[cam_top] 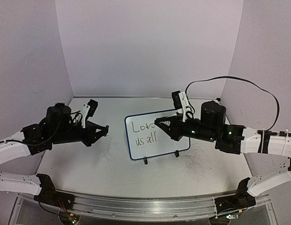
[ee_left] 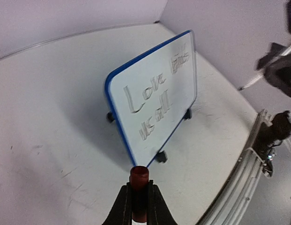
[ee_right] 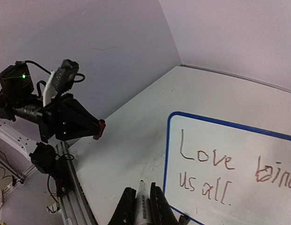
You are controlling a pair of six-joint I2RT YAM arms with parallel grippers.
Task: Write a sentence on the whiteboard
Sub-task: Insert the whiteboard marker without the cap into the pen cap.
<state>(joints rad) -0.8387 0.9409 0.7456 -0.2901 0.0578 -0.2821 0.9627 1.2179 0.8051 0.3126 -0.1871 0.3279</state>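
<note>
Marker (ee_right: pixel 142 199); whiteboard (ee_right: pixel 257 201): "Love binds us all."

Soft, even, faintly violet light fills all three views, without glare. In the left wrist view a weak shadow spreads on the counter (ee_left: pixel 56 117) left of the whiteboard (ee_left: pixel 185 91), the sentence (ee_left: pixel 152 101) looks smeared, and the right edge bows and blurs. The right wrist view's lower left is dim.

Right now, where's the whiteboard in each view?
Top external: whiteboard at centre, slightly right.
Left wrist: whiteboard at centre, seen at an angle.
Right wrist: whiteboard lower right, cut off by the frame.
Shared landmark: the sentence, with "Love" at the board's left end.
</note>
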